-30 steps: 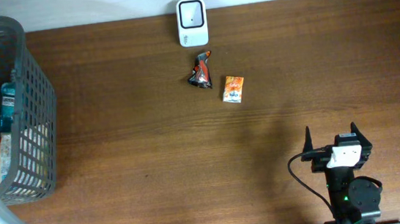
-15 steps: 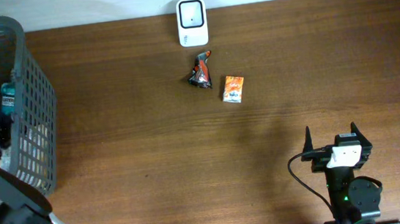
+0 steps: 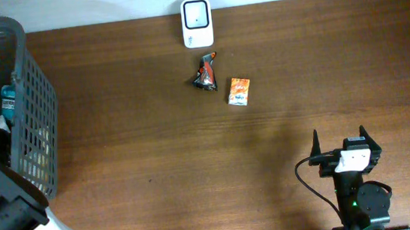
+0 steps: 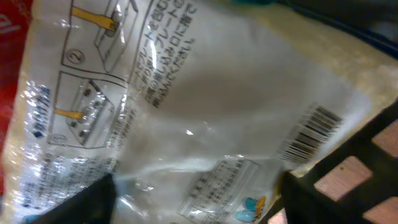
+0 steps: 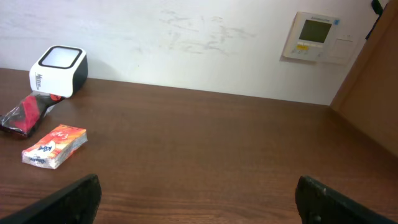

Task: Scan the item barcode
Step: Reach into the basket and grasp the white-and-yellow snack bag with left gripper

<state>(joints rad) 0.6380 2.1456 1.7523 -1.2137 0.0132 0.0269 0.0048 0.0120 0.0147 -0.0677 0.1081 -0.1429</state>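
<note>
Left pincer [image 4: 196, 190] wide over clear packet [image 4: 205, 112], edges cut off; right pincer [image 5: 199, 205] wide.

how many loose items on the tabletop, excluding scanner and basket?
2: dark wrapper near the scanner, orange packet beside it. More in the basket, partly hidden.

A clear, crinkled packet [image 4: 205, 106] printed with Japanese text and diagrams is seen lying in the grey basket [image 3: 35, 109] — its barcode [image 4: 309, 134] shown face-up beside the mesh wall — while the white scanner [image 3: 197, 22] is set at the table's [image 3: 156, 157] far edge.
</note>
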